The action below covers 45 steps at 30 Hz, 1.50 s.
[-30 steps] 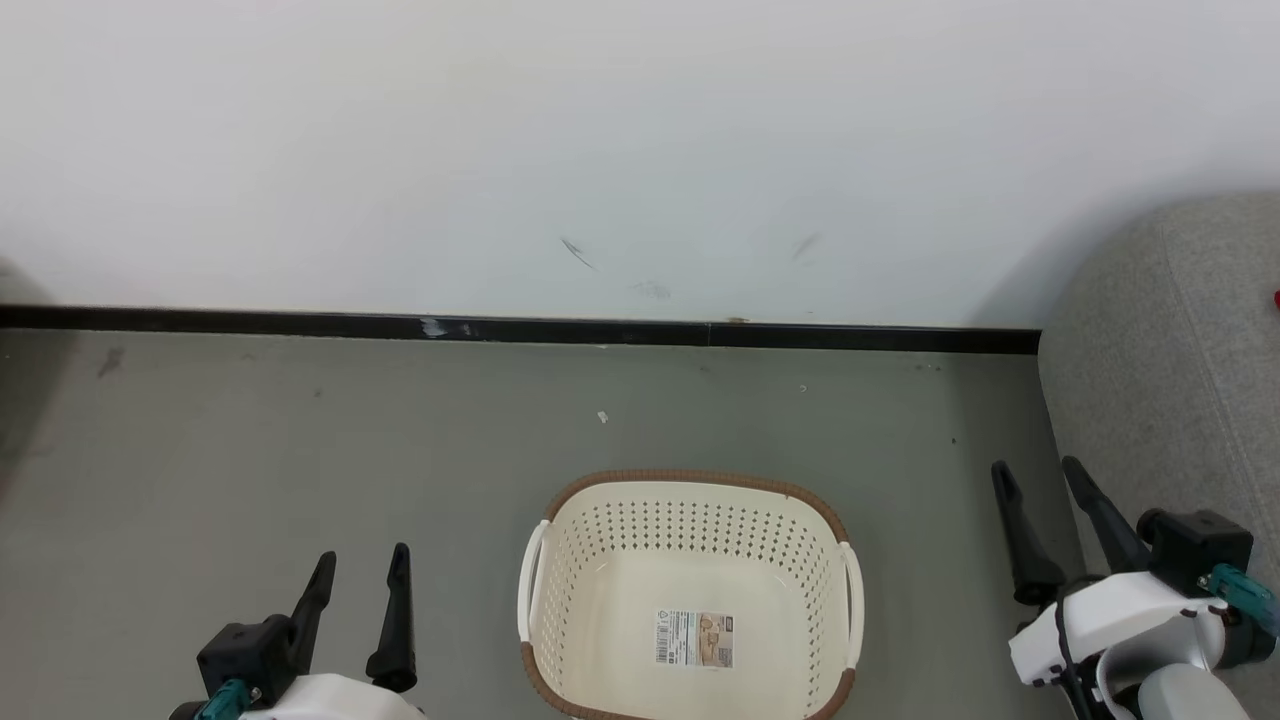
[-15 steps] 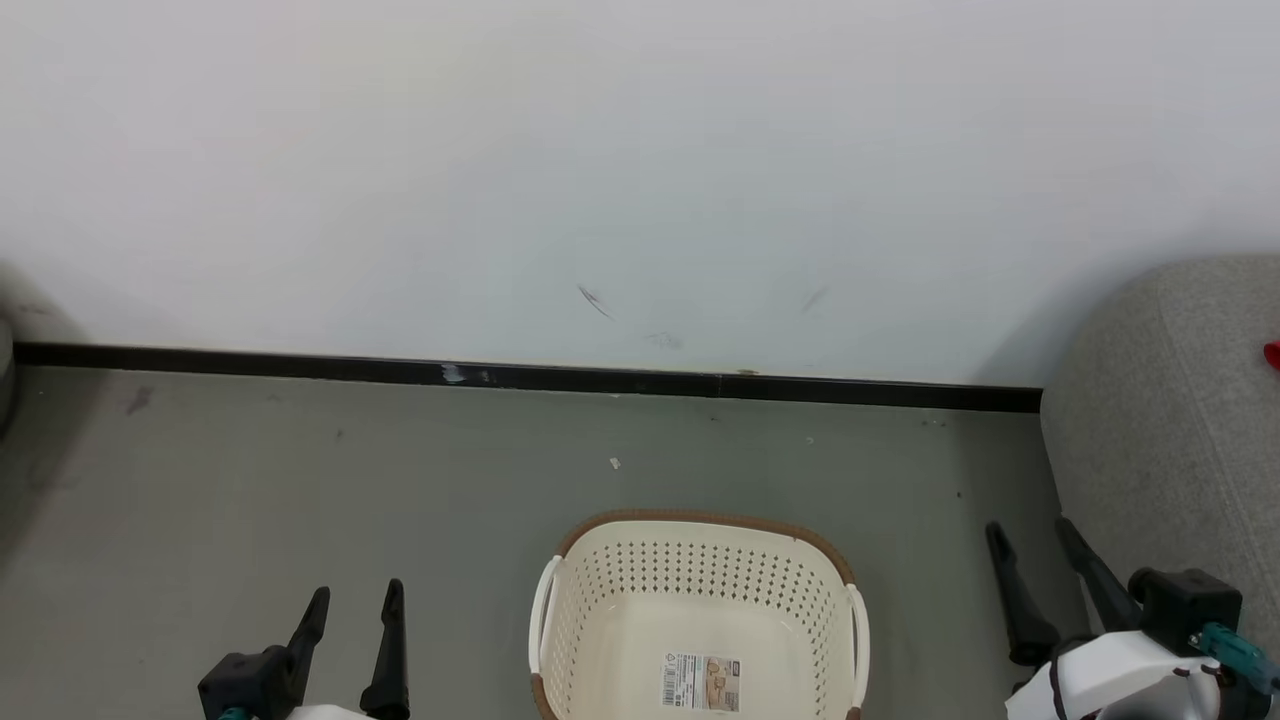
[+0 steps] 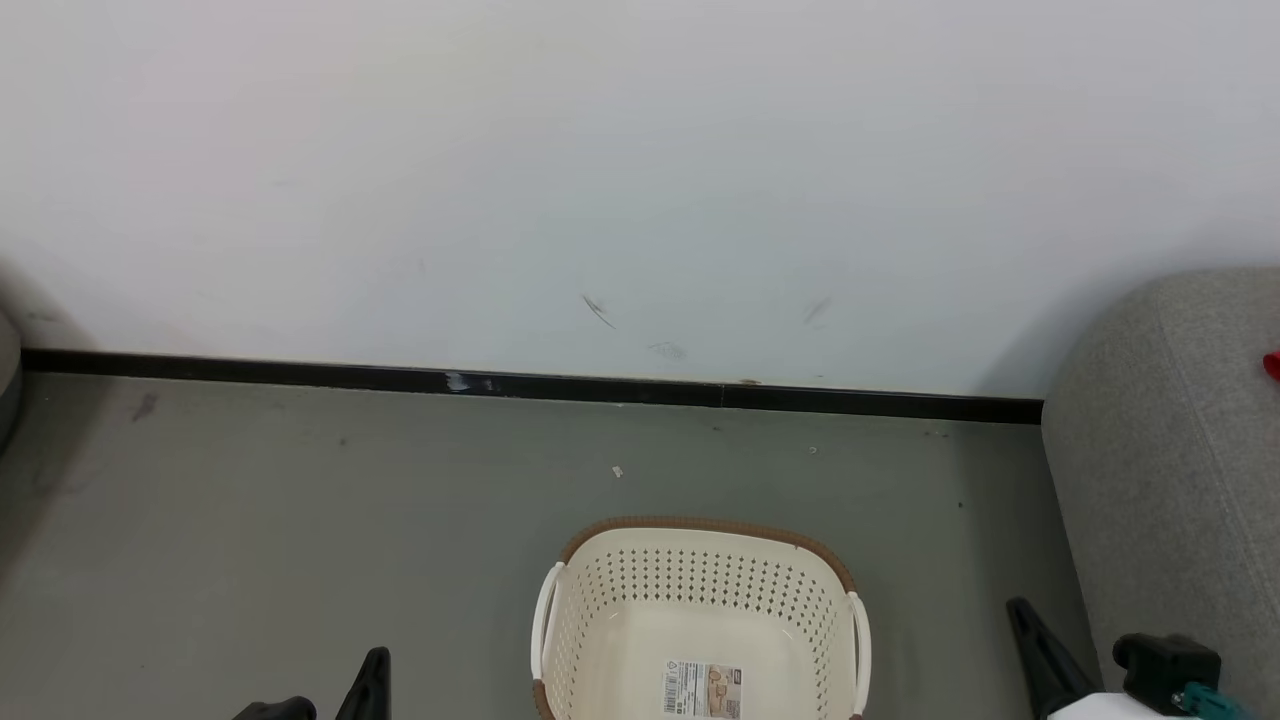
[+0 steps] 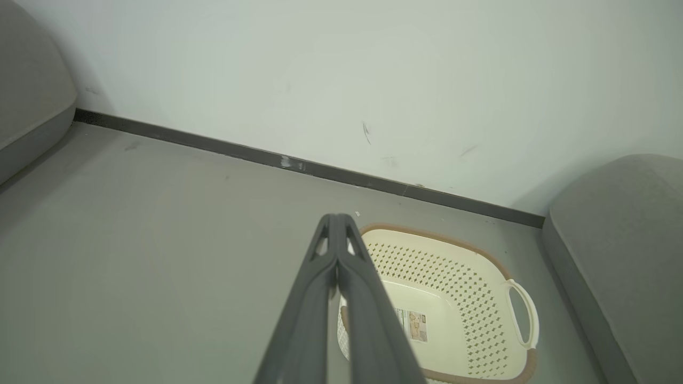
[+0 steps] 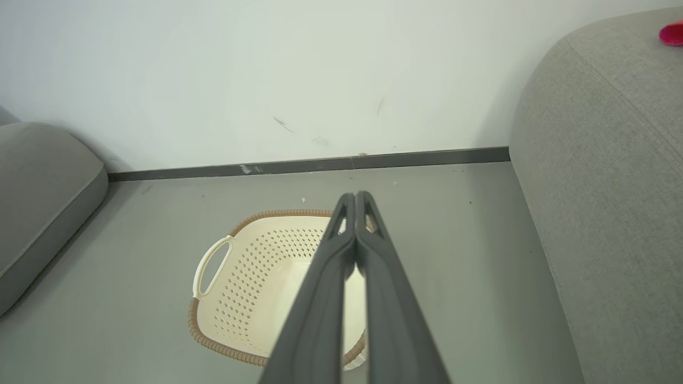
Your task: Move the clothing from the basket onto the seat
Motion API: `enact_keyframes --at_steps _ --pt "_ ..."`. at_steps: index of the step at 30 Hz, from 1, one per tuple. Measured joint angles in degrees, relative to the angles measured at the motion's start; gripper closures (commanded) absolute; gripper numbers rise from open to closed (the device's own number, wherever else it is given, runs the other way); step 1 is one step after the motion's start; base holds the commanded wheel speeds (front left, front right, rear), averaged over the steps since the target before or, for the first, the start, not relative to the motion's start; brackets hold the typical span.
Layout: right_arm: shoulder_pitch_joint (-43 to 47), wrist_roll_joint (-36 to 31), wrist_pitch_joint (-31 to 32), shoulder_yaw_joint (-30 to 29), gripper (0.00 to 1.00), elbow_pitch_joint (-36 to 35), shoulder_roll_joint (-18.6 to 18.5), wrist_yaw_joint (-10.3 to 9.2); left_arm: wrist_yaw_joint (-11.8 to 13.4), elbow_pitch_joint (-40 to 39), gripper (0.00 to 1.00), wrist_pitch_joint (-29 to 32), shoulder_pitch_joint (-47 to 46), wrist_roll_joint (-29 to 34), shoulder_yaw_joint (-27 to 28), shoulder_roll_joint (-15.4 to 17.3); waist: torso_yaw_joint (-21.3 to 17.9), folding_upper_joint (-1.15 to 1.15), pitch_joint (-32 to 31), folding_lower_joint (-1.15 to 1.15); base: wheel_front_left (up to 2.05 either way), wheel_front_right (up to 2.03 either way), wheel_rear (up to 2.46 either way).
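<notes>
Basket [image 3: 700,575] of cream perforated plastic sits lower centre. Left gripper [image 4: 337,217] and right gripper [image 5: 355,196] press their fingers together, empty.

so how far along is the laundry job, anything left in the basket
Looks about done. The basket is empty, its bare bottom and sticker showing. A bit of red clothing lies on the seat at the right edge. Nothing is in hand: the left gripper and right gripper are both shut, empty. Nothing visible is left to move, though most of the seat is out of frame.
</notes>
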Motion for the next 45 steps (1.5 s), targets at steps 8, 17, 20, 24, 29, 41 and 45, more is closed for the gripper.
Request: enact_keyframes --at_steps 8,17,20,24,29,41,45 --pt "-1.66 5.49 2.61 -2.92 1.00 1.22 0.00 0.00 -0.67 0.02 1.00 1.94 -0.06 -5.46 0.99 0.00 -0.05 0.00 0.02 0.00 0.00 0.00 0.00" --pt "-2.30 13.39 5.73 -4.21 1.00 1.41 -0.01 0.00 -2.09 0.02 1.00 3.74 -0.57 -11.21 2.40 -0.18 -0.53 0.00 0.00 0.04 0.00 0.00 0.00" --pt "-2.93 15.85 6.88 -4.56 1.00 1.43 -0.01 0.00 -2.59 0.02 1.00 4.26 -0.60 -12.96 2.99 -0.22 -0.81 0.00 -0.03 0.13 0.00 0.00 0.00" --pt "-3.03 19.28 8.06 -4.95 1.00 1.43 -0.02 0.00 -3.11 -0.03 1.00 4.87 -0.85 -15.58 3.93 -0.26 -1.29 0.00 -0.08 0.31 0.00 0.00 0.00" --pt "-3.20 23.53 9.54 -5.20 1.00 1.32 -0.03 0.00 -3.61 -0.15 1.00 6.08 -0.91 -18.83 4.93 -0.33 -2.00 0.00 -0.22 0.58 0.00 0.00 0.00" --pt "-4.09 34.75 12.52 -5.31 1.00 0.59 -0.14 -0.01 -5.57 -1.10 1.00 8.53 -1.15 -27.17 7.72 -0.56 -3.89 0.00 -0.64 1.00 0.00 0.00 0.00" --pt "-4.11 38.22 13.27 -5.39 1.00 0.26 -0.19 -0.01 -6.06 -1.38 1.00 9.37 -1.24 -29.81 8.34 -0.64 -4.35 0.00 -0.66 0.98 0.00 0.00 0.00"
